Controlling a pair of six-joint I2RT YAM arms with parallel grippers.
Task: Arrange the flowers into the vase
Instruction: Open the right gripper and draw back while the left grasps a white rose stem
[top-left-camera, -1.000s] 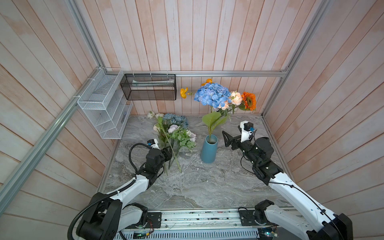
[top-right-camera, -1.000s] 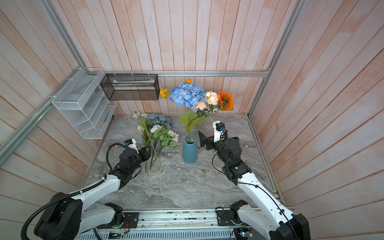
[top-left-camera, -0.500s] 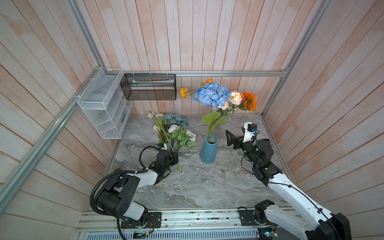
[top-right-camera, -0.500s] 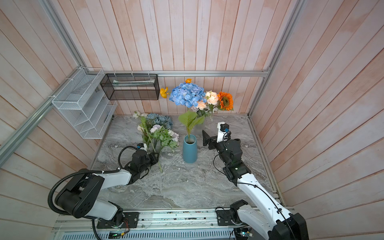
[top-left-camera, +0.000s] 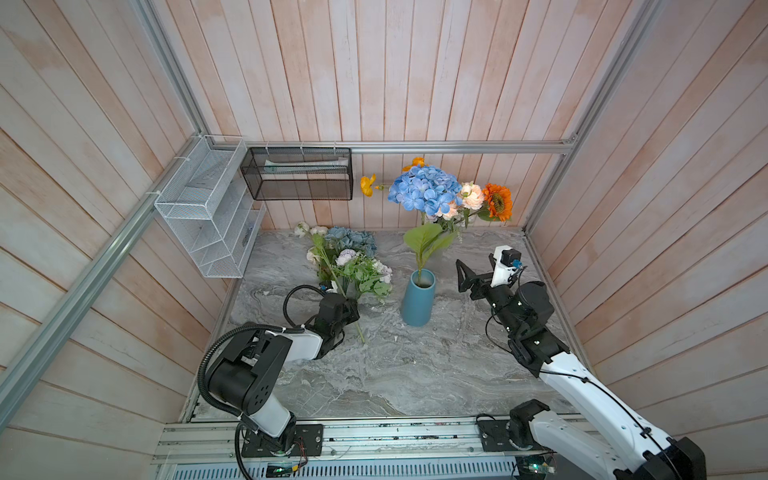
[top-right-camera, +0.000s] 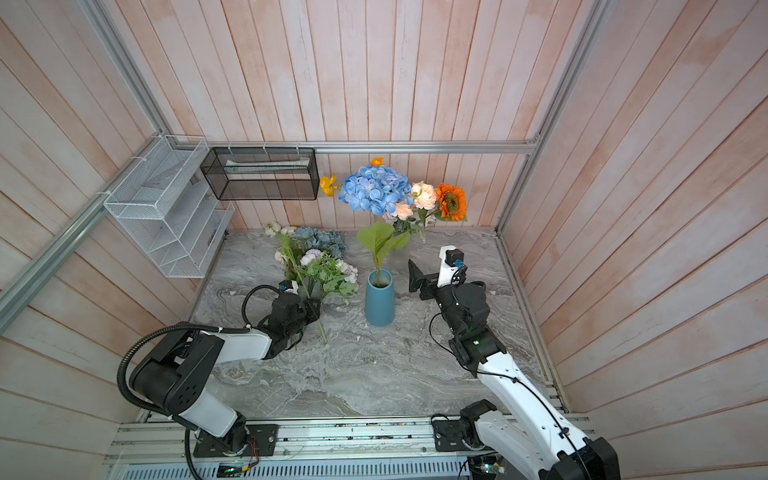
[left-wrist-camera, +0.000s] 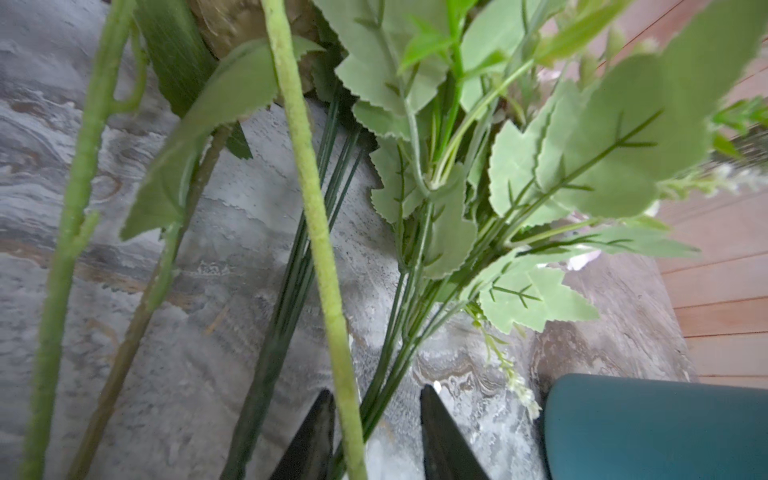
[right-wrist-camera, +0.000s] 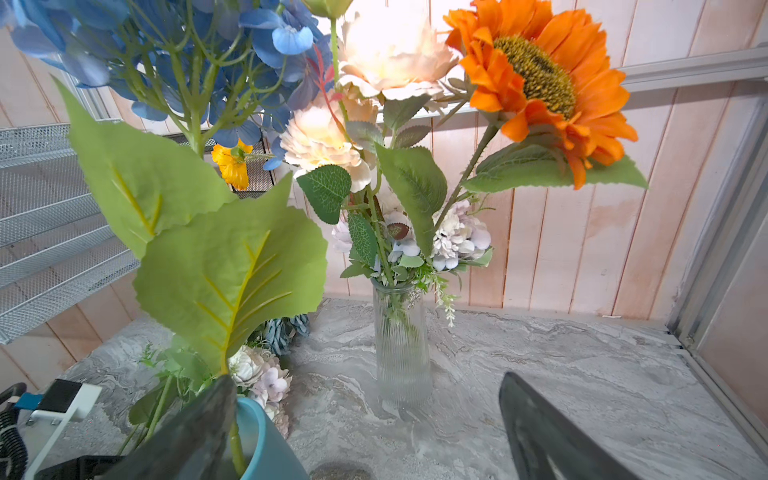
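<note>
My left gripper (left-wrist-camera: 376, 399) was part open round a long pale-green fuzzy flower stem (left-wrist-camera: 320, 232), lying w/ other fake flowers (top-left-camera: 353, 270) by the tall blue vase (top-left-camera: 417, 305). Looked light & bendy, so grab low. My right gripper (right-wrist-camera: 368, 380) was wide open, empty

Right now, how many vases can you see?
2. The blue vase stands in the middle; the clear glass vase stands behind it, near the back wall. No others show.

Your left hand (left-wrist-camera: 376, 399) has come down onto the flowers (top-left-camera: 347, 266) left of the blue vase, its jaws narrowing around a thick green stem (left-wrist-camera: 320, 249). Your right hand (top-left-camera: 477, 272) drew slightly away from the blue vase (top-left-camera: 417, 303).
</note>
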